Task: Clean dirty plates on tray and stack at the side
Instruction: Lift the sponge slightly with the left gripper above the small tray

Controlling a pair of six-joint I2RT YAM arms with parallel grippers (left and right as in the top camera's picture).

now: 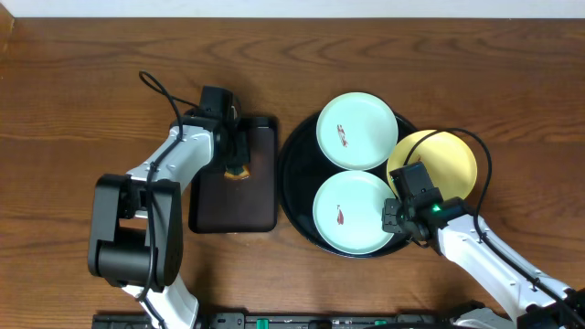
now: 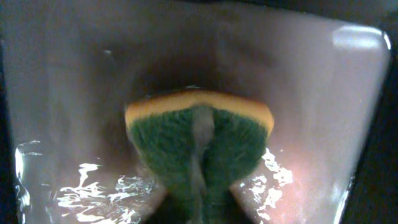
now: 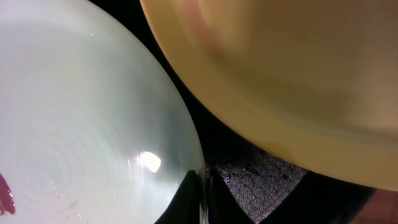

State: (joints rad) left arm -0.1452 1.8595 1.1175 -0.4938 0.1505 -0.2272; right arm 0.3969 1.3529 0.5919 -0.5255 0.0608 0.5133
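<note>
A brown table [image 1: 73, 91] is seen from above. A round black tray [image 1: 294, 183] is set on it, and a small black tray [image 1: 247, 206] is laid just beside it on the left. The far mint plate [image 1: 356, 131] and the near mint plate [image 1: 352, 213] are laid on the round tray, each marked with a red smear. The yellow plate [image 1: 448, 164] is laid partly over the tray's right rim. A green and yellow sponge [image 2: 199, 143] is squeezed tight by the left gripper [image 1: 236, 160] over the small tray. The near mint plate's rim is pinched by the right gripper [image 3: 202, 186], and its fingers are almost touching.
</note>
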